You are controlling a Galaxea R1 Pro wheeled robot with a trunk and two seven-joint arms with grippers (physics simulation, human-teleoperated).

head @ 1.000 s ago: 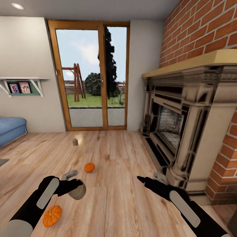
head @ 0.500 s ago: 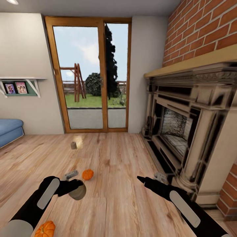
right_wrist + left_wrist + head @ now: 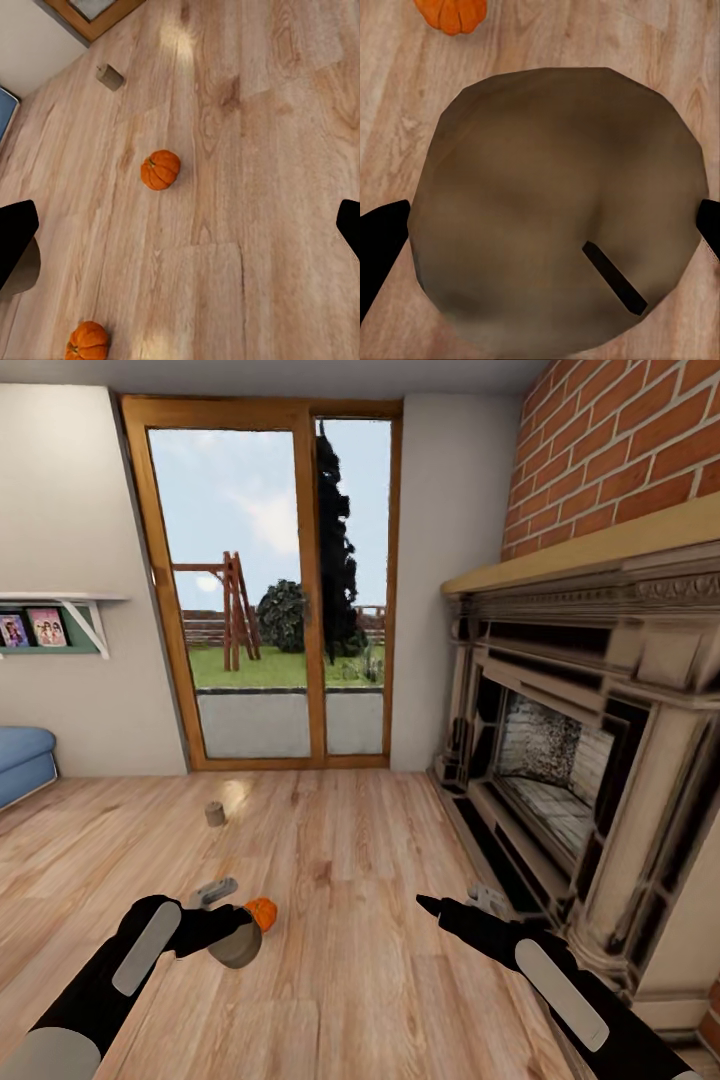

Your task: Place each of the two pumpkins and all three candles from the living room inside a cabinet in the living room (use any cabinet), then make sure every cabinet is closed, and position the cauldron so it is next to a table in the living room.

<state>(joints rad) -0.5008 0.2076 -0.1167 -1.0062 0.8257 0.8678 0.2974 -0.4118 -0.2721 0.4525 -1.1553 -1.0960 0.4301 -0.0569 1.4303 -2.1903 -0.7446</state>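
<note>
Candle (image 3: 559, 214) carriage is the step in hand: the left pincer (image 3: 238, 938) is closed on a squat tan candle, its black fingers (image 3: 381, 251) pressing opposite sides of the round body. In the left wrist view the flat end with the dark wick faces the camera, so the short axis runs along the fingers and the wick points back toward the wrist; in the head view the candle hangs low over the wooden floor (image 3: 380, 980), at near left. To carry it well, the robot should hold the grip steady and keep the arm still while the base drives forward, since no cabinet is in sight here, just a glass door (image 3: 265, 585) and a fireplace (image 3: 580, 760).

One pumpkin (image 3: 261, 912) sits on the floor just beyond the held candle, stem probably up, though partly hidden. A second pumpkin (image 3: 87, 341) lies nearer the robot. Another candle (image 3: 214, 814) stands upright farther off, toward the door. The right pincer (image 3: 455, 908) is spread open and empty.
</note>
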